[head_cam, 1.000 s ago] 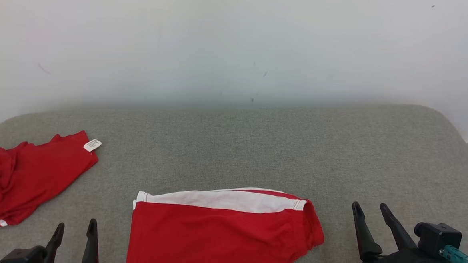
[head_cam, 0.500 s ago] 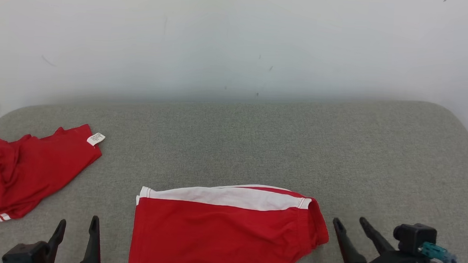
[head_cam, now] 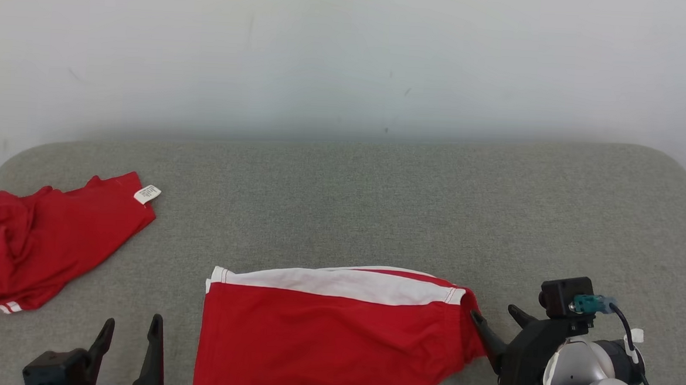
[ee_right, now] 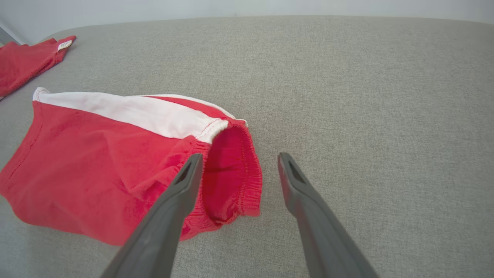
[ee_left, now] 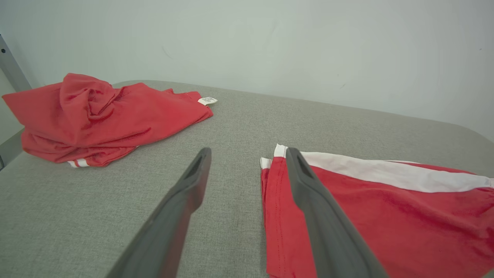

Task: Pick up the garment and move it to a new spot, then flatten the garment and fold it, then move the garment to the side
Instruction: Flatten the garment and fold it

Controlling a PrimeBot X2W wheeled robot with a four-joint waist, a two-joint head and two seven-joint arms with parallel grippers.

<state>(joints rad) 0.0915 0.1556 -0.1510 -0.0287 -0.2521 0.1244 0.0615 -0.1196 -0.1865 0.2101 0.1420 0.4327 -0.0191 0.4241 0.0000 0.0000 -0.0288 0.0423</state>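
Swung inward over the last second, the right gripper [head_cam: 494,313] now sits at the elastic waistband end of the red shorts [head_cam: 335,333], fingers spread wide and empty. In the right wrist view, its one finger lies over the gathered waistband opening and the other over bare grey padded surface [ee_right: 366,96], so the waistband edge falls between them; whether a finger touches the cloth cannot be told. The left gripper [head_cam: 134,320], nearest the bottom edge, is also spread and empty. In the left wrist view, the shorts' hem corner lies between its fingers, one finger over the hem, the other over bare padding. The shorts lie flat at the near middle, white side stripe along their far edge. Farther left rests a crumpled red garment [head_cam: 41,241] with a white label [head_cam: 147,194]. Beyond stands a white wall [head_cam: 350,52].
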